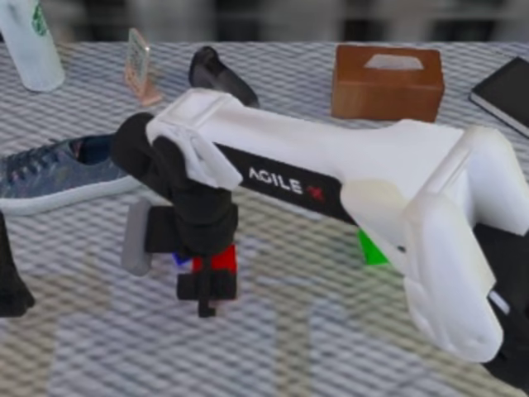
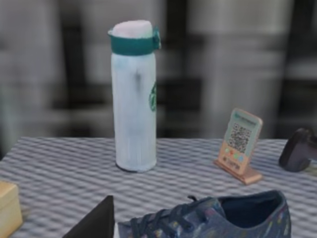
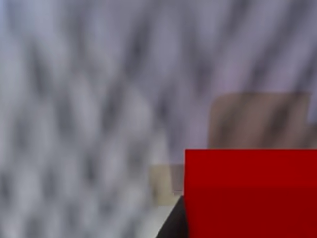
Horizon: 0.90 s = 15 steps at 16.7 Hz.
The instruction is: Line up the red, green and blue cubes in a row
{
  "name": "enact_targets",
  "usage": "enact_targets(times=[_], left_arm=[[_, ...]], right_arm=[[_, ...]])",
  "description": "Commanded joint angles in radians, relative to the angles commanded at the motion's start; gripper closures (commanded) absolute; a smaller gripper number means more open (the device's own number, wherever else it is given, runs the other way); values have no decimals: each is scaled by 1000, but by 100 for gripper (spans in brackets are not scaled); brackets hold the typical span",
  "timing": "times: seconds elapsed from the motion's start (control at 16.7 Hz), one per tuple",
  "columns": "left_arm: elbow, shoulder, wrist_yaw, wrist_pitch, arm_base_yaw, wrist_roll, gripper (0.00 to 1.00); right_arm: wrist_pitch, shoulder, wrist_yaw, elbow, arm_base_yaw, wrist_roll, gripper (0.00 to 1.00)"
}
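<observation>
My right arm reaches across the table to its left-centre. Its gripper (image 1: 208,279) points down and is shut on the red cube (image 1: 221,260). In the right wrist view the red cube (image 3: 250,193) fills the lower corner, pressed against a dark finger (image 3: 174,226). Just left of the red cube, a sliver of the blue cube (image 1: 180,259) shows under the gripper body. The green cube (image 1: 372,249) sits farther right, half hidden beneath the white forearm. My left gripper (image 1: 10,285) stays parked at the table's left edge.
A brown tissue box (image 1: 387,83) stands at the back right, with a black notebook (image 1: 504,93) beyond it. A blue shoe (image 1: 58,172), a white bottle (image 1: 31,45), a QR-code stand (image 1: 139,66) and a dark mouse-like object (image 1: 216,74) occupy the back left.
</observation>
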<state>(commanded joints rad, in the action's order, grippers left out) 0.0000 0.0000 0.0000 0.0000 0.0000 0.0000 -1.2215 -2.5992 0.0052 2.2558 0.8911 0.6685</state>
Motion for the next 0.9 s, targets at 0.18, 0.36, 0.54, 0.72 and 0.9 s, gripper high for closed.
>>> enact_targets(times=[0.18, 0.36, 0.54, 0.72, 0.9], left_arm=[[0, 0, 0, 0, 0, 0, 0], [0, 0, 0, 0, 0, 0, 0], [0, 0, 0, 0, 0, 0, 0], [0, 0, 0, 0, 0, 0, 0], [0, 0, 0, 0, 0, 0, 0]], right_arm=[[0, 0, 0, 0, 0, 0, 100], [0, 0, 0, 0, 0, 0, 77], [0, 0, 0, 0, 0, 0, 55], [0, 0, 0, 0, 0, 0, 32], [0, 0, 0, 0, 0, 0, 10]])
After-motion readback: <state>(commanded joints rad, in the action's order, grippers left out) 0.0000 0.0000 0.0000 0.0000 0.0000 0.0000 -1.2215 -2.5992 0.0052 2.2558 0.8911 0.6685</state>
